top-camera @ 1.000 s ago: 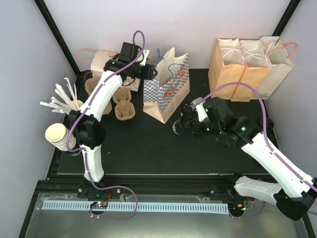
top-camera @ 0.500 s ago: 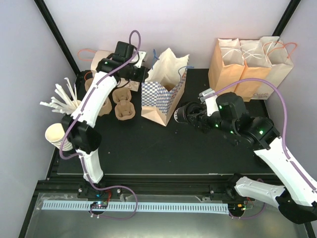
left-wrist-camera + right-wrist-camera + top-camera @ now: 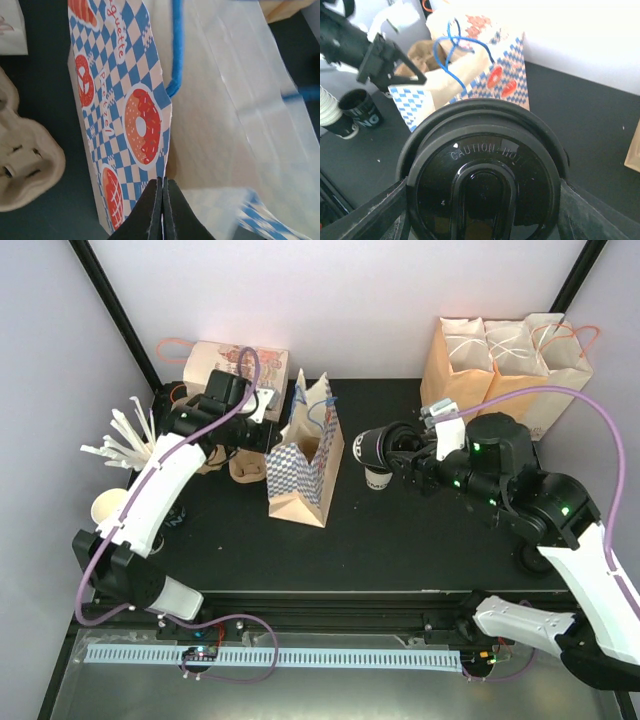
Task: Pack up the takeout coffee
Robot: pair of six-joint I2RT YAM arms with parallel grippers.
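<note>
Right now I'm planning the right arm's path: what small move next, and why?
Probably ease the lidded cup in the right gripper left, over the checkered bag: the left gripper has pinched the bag's rim, and the cup hangs beside the mouth.

A robot test booth dressed as a café takeout counter: plain pale walls and black frame posts enclose a black desk stocked with paper bags, pulp carriers, stacked cups and a lidded coffee.
</note>
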